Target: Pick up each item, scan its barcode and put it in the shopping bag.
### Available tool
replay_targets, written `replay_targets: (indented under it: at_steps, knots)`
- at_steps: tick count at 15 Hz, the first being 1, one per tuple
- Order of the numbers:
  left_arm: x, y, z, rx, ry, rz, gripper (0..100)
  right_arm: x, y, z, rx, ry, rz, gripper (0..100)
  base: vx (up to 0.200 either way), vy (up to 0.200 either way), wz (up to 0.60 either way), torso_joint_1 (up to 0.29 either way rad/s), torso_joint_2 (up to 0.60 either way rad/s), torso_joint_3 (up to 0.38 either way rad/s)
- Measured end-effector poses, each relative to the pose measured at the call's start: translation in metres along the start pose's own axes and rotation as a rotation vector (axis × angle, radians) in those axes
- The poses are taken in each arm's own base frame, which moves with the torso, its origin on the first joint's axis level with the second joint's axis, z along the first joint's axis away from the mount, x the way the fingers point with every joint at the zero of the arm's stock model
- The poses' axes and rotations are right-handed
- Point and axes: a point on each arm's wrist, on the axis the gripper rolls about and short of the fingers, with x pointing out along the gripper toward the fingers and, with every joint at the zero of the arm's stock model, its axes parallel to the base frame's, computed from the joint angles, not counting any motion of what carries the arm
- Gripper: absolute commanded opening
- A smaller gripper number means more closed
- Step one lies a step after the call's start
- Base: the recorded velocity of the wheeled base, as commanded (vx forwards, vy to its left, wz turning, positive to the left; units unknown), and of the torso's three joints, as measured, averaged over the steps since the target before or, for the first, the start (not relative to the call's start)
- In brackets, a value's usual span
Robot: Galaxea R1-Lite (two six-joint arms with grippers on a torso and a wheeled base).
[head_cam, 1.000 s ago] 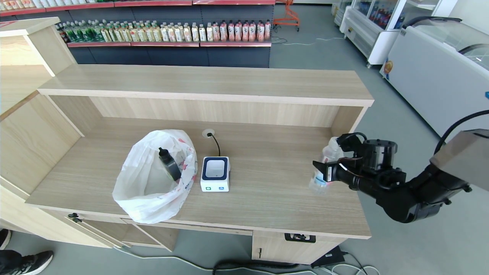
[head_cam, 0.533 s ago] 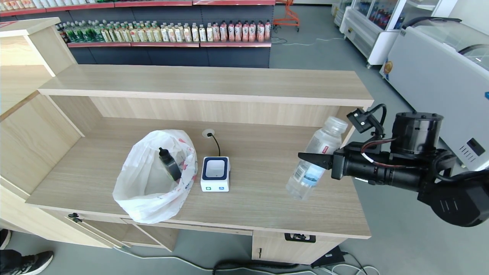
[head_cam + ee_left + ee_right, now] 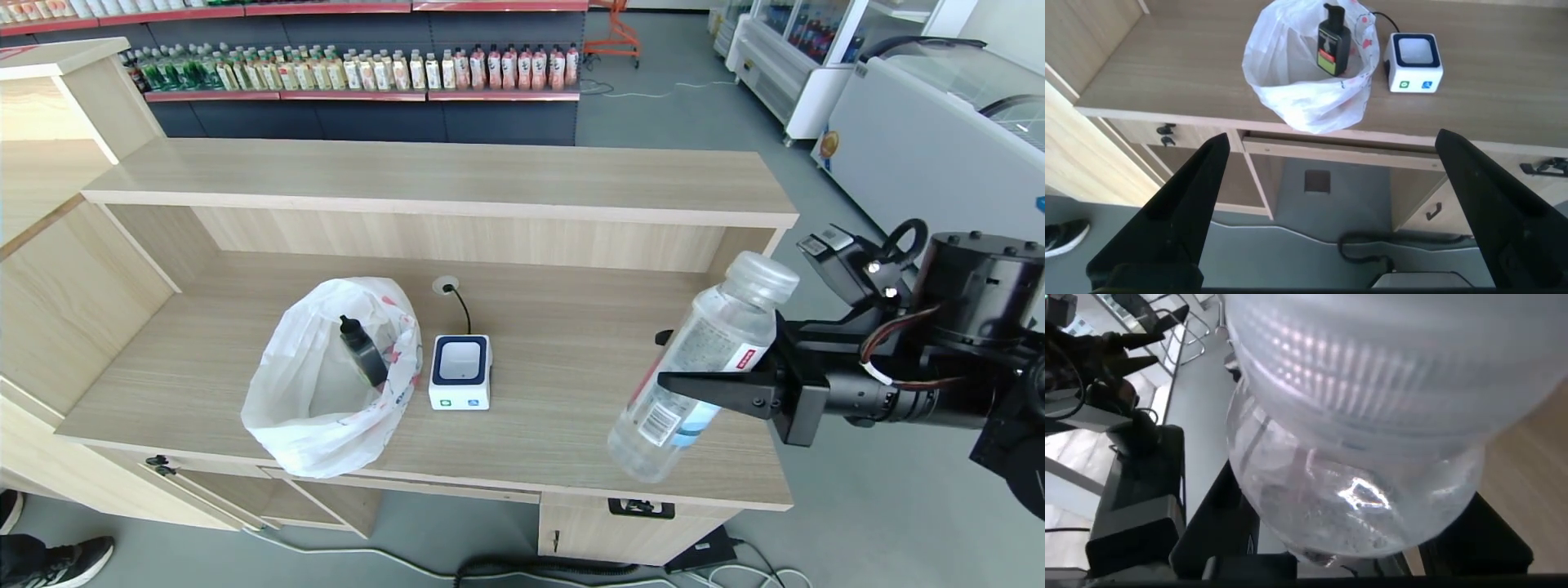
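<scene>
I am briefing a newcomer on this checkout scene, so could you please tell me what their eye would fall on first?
The clear water bottle, tilted and held by the right hand over the right end of the counter, stands out first. Next comes the white shopping bag on the counter's left part, a dark bottle inside it, with the small white scanner just beside it.

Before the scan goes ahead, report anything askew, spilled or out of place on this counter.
Nothing is spilled or damaged. The shopping bag bulges slightly past the front edge of the counter, with a dark bottle leaning inside. The water bottle hangs tilted in the right gripper near the counter's right end, cap uppermost.
</scene>
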Motion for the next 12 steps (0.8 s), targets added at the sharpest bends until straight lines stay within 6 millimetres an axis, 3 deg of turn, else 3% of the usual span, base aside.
replay_targets:
  at_steps: [5,12]
  knots:
    - [0.0,0.0,0.0,0.0,0.0,0.0,100,-0.009,0.017,0.009,-0.111,-0.029,0.129,0,0.0,0.0,0.0,0.0,0.0,0.0]
    - [0.0,0.0,0.0,0.0,0.0,0.0,100,-0.018,0.035,0.016,-0.146,-0.051,0.177,0,0.0,0.0,0.0,0.0,0.0,0.0]
